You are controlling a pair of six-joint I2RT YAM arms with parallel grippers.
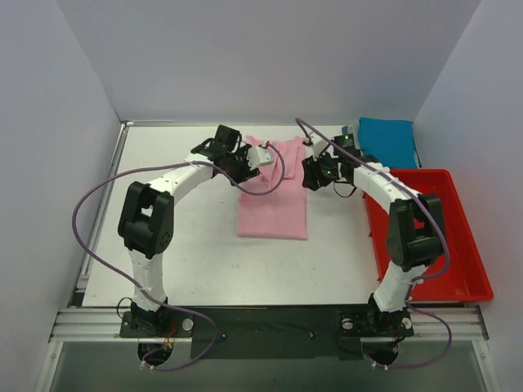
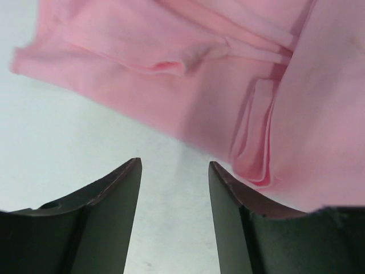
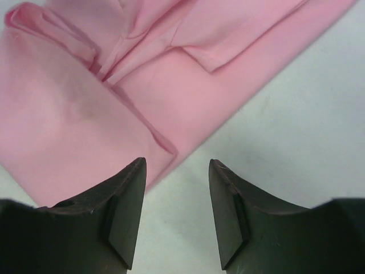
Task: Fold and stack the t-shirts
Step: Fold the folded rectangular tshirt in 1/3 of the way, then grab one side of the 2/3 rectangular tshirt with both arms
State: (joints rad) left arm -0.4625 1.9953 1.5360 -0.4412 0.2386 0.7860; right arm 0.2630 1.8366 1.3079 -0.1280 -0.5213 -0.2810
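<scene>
shirt one (image 1: 272,204): mid table (image 1: 188,261), nearer far edge | my left gripper (image 2: 174,161): at its left side | my right gripper (image 3: 177,161): at its right side | shirt two (image 1: 388,139): far right corner, behind tray (image 1: 458,245) | tray: along right edge

There are no words, numbers or signs that can be read in any of these pictures.
</scene>
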